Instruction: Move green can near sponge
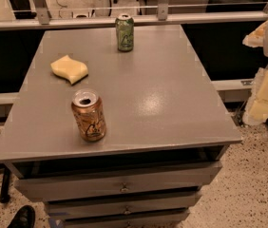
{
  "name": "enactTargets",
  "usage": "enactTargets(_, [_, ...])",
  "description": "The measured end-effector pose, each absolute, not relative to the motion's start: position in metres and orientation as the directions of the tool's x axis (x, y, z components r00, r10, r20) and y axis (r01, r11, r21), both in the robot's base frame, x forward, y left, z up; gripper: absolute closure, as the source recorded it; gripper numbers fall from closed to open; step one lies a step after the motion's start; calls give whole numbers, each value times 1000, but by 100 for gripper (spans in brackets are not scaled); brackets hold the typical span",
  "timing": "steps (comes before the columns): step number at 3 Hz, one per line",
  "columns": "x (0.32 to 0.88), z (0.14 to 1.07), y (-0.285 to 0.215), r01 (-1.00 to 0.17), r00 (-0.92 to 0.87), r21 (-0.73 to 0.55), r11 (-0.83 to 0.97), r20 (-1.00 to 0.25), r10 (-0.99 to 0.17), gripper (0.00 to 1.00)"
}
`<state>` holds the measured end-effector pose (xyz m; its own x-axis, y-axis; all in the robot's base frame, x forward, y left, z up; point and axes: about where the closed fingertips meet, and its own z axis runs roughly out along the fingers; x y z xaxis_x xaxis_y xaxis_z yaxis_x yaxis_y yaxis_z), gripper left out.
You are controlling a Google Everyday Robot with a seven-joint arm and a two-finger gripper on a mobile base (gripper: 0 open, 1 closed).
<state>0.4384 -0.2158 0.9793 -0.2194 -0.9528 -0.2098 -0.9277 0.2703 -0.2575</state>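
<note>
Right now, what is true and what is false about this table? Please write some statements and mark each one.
1. The green can stands upright near the far edge of the table. True.
2. The sponge touches the green can. False: they are apart, with bare table between them.
3. The orange can lies on its side. False: it stands upright near the front edge.
4. The gripper is to the right of the table, away from both cans. True.

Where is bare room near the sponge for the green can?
Bare tabletop lies right of the sponge, between the green can behind and orange can in front, and across the right half. Tightest left of the sponge. The gripper hangs beyond the right edge.
</note>
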Motion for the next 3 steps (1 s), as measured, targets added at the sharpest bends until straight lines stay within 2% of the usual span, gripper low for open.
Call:
enactTargets(2, [461,976,-204,-912,-194,-305,275,-270,-943,0])
enactTargets(3, [523,954,-185,-890,-141,-355,285,-381,-914,0])
